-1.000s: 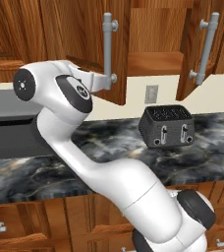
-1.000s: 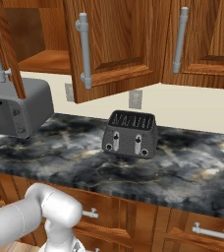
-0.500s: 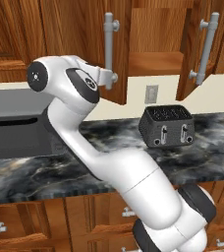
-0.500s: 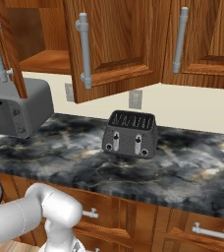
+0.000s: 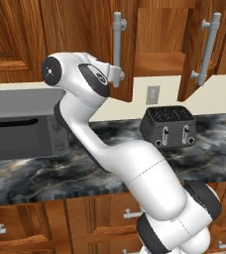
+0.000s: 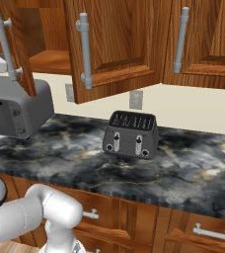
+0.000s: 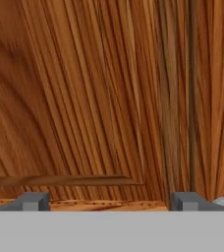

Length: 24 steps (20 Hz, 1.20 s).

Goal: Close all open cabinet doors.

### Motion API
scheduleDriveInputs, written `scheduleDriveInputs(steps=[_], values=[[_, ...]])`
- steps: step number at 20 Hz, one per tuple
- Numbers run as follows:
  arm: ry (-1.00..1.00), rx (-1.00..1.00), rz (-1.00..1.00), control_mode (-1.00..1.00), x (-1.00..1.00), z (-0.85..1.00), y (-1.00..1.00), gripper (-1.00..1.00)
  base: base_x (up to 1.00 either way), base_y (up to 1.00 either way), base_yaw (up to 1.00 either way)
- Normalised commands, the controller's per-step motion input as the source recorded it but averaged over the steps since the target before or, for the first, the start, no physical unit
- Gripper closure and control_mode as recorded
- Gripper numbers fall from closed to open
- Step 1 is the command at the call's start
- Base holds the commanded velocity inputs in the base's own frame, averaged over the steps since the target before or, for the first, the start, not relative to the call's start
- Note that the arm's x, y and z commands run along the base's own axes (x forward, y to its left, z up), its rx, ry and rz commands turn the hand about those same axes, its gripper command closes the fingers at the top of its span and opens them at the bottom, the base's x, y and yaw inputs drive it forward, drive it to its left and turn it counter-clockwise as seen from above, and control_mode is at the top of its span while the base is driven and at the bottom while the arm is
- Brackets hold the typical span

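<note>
Marble counter (image 6: 183, 173) bears toaster (image 6: 131, 134); open cabinet doors (image 6: 115, 44), shelf bare; tool (image 7: 109, 201) spread wide.

- Light is even and bright in all views, flat as rendered scenes are.
- Soft shadow lies under the toaster (image 6: 131, 134) on the counter (image 6: 183, 173).
- The open cabinet (image 5: 159, 30) is dimmer inside.
- Sharp throughout; the hand view's wood grain (image 7: 109, 98) looks smeared and stretched.
</note>
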Motion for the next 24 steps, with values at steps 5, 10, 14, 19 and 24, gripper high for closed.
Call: scheduleDriveInputs(steps=[5, 10, 14, 19, 24], values=[[0.0, 0.0, -0.04, -1.0, 0.41, -0.09, -0.25, -1.0, 0.0, 0.0, 0.0], [0.0, 0.0, -0.09, -1.0, 0.6, -0.11, -0.22, -1.0, 0.0, 0.0, 0.0], [0.0, 0.0, -0.05, -1.0, 0.6, -0.07, -0.27, -1.0, 0.0, 0.0, 0.0], [0.0, 0.0, -0.03, -1.0, 0.5, -0.01, -0.26, -1.0, 0.0, 0.0, 0.0], [0.0, 0.0, -0.02, -1.0, 0.54, -0.04, -0.33, -1.0, 0.0, 0.0, 0.0]])
